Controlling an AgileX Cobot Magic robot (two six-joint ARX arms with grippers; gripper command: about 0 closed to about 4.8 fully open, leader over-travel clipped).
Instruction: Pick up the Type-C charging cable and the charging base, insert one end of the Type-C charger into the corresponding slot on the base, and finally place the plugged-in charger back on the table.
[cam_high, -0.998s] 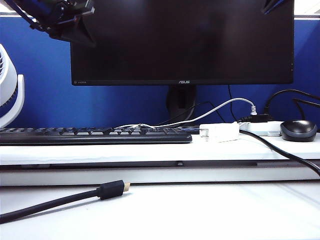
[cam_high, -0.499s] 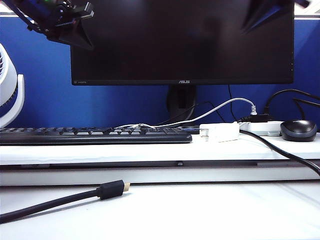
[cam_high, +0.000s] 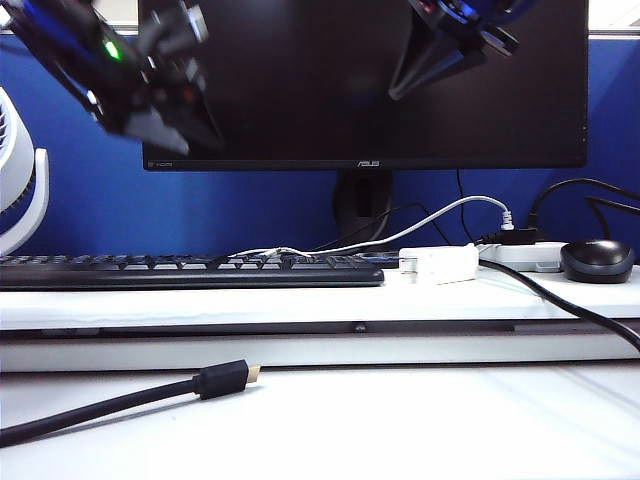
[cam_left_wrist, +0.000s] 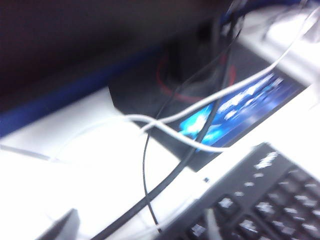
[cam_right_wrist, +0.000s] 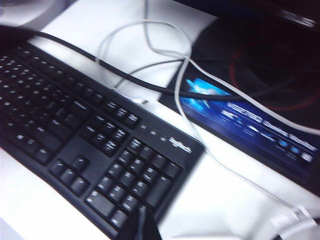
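From the exterior view, your left claw (cam_high: 165, 95) hangs high with fingers spread wide, holding nothing; your right claw (cam_high: 440, 55) hangs pinched shut before the monitor (cam_high: 365, 85). The charging base (cam_high: 438, 264) rests on the table (cam_high: 300, 300) ledge, well below the right claw. In the left wrist view, the Type-C charging cable (cam_left_wrist: 165, 131) loops across the table beside the keyboard (cam_left_wrist: 250, 200). In the right wrist view, that cable curls behind the keyboard, well clear of the claw.
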